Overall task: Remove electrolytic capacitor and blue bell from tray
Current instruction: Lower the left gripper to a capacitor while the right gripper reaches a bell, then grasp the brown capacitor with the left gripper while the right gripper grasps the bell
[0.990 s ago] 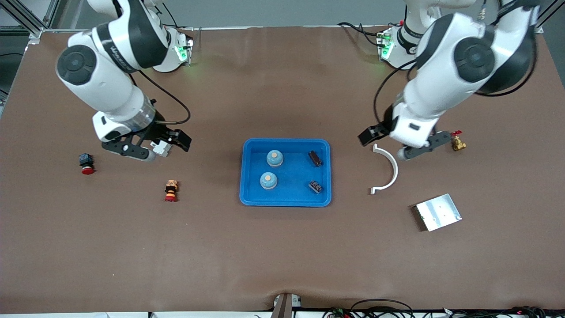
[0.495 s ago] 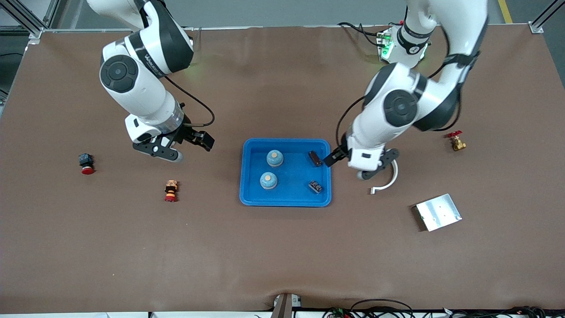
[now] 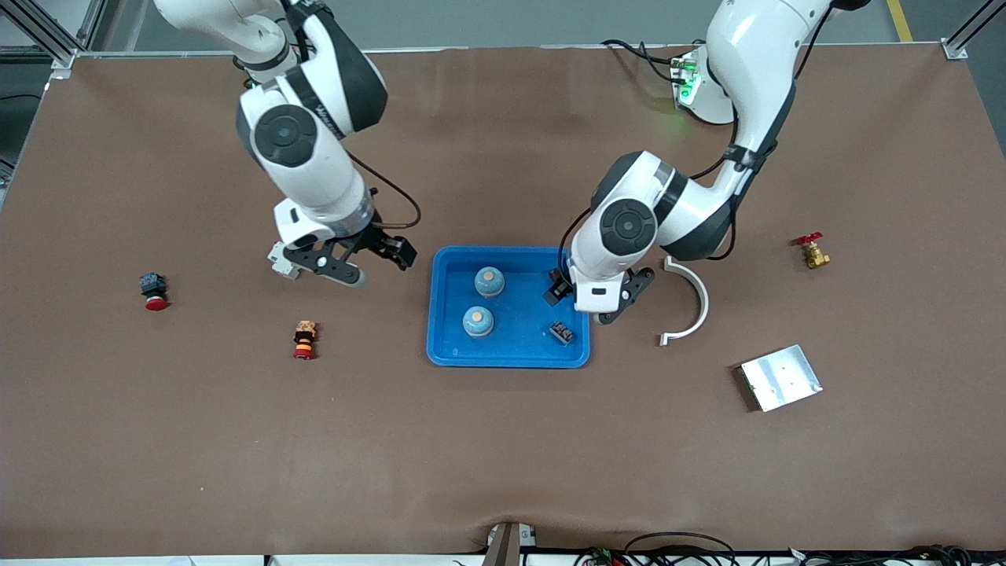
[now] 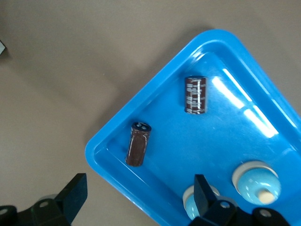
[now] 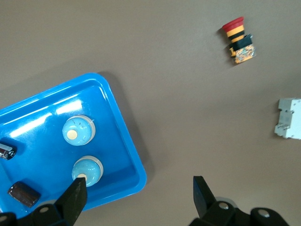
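left gripper [image 3: 591,303] hangs over the tray's [image 3: 440,346] edge at the left arm's end, jaws wide apart, nothing in them. both capacitors [image 3: 560,332] [image 4: 195,94] lie in the tray on that side, two bells [image 3: 489,281] [image 3: 478,321] toward the right arm's end. right gripper [image 3: 369,263] is over bare table just beside the tray, fingers spread wide, empty, touching nothing.

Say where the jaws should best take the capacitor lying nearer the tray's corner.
Probably across the middle of the capacitor, coming straight down from above. It lies flat on its side in the blue tray, close to the wall, so the jaws should likely straddle its round body rather than its ends.
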`<action>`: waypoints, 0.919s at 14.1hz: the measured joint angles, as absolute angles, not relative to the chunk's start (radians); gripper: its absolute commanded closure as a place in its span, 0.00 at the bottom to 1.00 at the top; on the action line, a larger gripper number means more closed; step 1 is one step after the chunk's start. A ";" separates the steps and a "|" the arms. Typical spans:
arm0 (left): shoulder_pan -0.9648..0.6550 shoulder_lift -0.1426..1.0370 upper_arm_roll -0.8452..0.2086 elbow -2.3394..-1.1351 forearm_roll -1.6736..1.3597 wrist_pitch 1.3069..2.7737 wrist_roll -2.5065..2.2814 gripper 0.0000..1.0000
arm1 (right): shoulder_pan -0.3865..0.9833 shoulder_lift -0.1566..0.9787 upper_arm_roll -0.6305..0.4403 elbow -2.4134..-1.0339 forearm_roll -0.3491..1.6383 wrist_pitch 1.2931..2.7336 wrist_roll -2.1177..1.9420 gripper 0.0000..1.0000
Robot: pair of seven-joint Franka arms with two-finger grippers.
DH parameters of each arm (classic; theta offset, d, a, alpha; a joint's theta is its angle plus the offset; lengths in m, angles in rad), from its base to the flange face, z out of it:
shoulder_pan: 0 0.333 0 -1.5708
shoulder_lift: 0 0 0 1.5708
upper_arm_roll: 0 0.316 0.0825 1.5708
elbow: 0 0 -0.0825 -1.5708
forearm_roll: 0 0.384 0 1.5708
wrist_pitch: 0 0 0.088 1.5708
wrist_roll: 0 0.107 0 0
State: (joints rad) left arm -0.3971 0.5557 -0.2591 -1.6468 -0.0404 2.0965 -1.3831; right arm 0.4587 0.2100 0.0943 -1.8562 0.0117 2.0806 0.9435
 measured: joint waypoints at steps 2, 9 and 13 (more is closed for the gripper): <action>-0.406 0.581 -0.259 -1.646 -0.029 2.098 -1.395 0.00 | 0.482 0.228 0.094 -1.856 0.001 2.093 0.982 0.00; -0.418 0.680 -0.257 -1.644 -0.029 2.233 -1.428 0.00 | 0.491 0.248 0.091 -1.854 -0.001 2.096 1.007 0.00; -0.417 0.700 -0.253 -1.641 -0.029 2.270 -1.443 0.00 | 0.525 0.283 0.092 -1.853 -0.001 2.128 1.065 0.00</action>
State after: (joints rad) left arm -0.4174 0.6999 -0.2530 -1.6411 -0.0286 2.2699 -1.4427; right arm 0.5248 0.2827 0.0916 -1.8533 -0.0010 2.1280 1.0646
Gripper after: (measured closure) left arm 0.000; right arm 0.000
